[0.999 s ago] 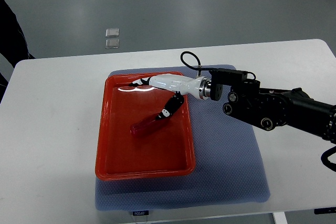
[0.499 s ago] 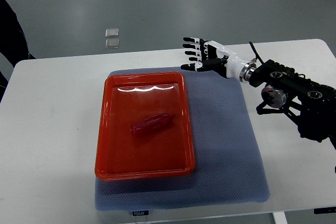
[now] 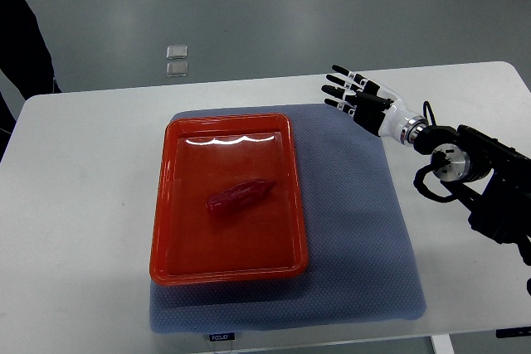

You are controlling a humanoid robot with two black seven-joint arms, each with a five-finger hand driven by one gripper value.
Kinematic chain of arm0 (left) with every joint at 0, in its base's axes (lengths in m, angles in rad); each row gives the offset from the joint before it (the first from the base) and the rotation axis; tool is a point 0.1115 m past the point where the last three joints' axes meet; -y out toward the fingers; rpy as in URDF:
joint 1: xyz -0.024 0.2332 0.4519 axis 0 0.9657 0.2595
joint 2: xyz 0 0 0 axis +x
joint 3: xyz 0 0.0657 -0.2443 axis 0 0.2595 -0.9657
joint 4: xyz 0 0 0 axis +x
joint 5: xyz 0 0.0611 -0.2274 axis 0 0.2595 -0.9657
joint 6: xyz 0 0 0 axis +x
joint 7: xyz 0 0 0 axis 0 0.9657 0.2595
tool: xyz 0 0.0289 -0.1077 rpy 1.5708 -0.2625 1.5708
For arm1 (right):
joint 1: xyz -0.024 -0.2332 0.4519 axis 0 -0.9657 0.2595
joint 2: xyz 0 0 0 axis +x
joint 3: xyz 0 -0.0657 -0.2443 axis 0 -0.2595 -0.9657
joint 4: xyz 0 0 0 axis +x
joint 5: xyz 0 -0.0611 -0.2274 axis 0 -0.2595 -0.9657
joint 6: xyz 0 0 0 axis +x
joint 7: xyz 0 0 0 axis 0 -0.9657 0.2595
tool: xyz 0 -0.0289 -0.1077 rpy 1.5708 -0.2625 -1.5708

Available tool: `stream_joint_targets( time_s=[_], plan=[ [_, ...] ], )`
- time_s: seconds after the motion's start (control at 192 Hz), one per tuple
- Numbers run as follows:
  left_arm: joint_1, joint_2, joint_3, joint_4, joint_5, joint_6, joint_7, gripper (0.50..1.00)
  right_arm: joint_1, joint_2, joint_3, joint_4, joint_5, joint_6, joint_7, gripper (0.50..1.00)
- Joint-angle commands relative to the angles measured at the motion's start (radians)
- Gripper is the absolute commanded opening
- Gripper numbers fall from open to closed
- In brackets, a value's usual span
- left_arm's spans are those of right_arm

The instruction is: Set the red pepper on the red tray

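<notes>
One pepper [image 3: 241, 195] lies in tray [image 3: 163, 205]; placing looks done. Right hand [image 3: 358, 99] far right, fingers spread, empty. Next: park arm.

The right hand [image 3: 358, 97], which a second ago reached into the red tray [image 3: 228, 196] with its fingers at the red pepper [image 3: 241, 195], is now withdrawn to the right, off the tray, above the far right corner of the blue mat [image 3: 357, 230]. Its fingers are spread and empty. The pepper now lies alone in the tray.
</notes>
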Motion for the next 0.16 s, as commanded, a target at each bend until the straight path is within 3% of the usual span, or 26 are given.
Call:
stream_joint_targets(
  time_s=[0.0, 0.151],
  plan=[
    [0.0, 0.0, 0.0, 0.0, 0.0, 0.0, 0.0, 1.0, -0.01, -0.005, 0.016, 0.0, 0.001, 0.004, 0.001, 0.913],
    [0.0, 0.0, 0.0, 0.0, 0.0, 0.0, 0.0, 1.0, -0.029, -0.004, 0.05, 0.0, 0.001, 0.005, 0.003, 0.913]
  ],
)
